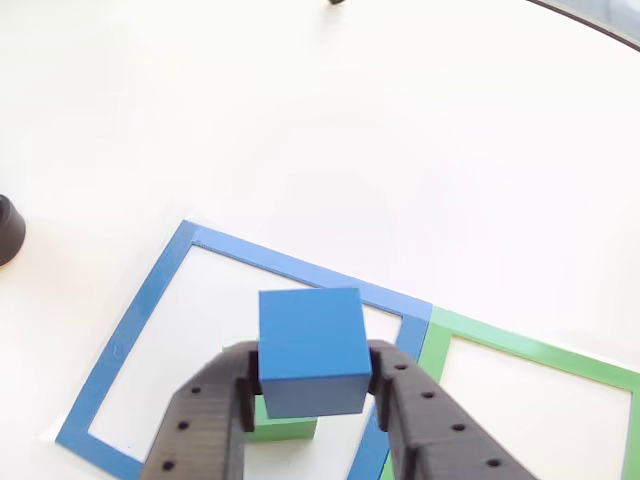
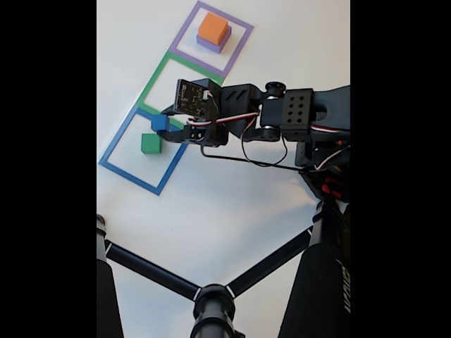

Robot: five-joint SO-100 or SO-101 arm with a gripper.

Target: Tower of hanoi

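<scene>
My gripper (image 1: 312, 392) is shut on the blue cube (image 1: 310, 345), which hangs above the blue tape square (image 1: 150, 300). A green block (image 1: 285, 430) lies on the table inside that square, just below and behind the cube. In the fixed view the gripper (image 2: 169, 128) holds the blue cube (image 2: 159, 122) a little up and right of the green block (image 2: 150, 144). The orange block (image 2: 213, 27) sits on the purple block (image 2: 206, 44) inside the purple tape square (image 2: 239, 49) at the top.
A green tape square (image 1: 540, 352) lies beside the blue one, with nothing inside it (image 2: 158, 74). A black round object (image 1: 8, 228) sits at the left edge. Black tripod legs (image 2: 211, 299) cross the bottom of the fixed view. The table is white.
</scene>
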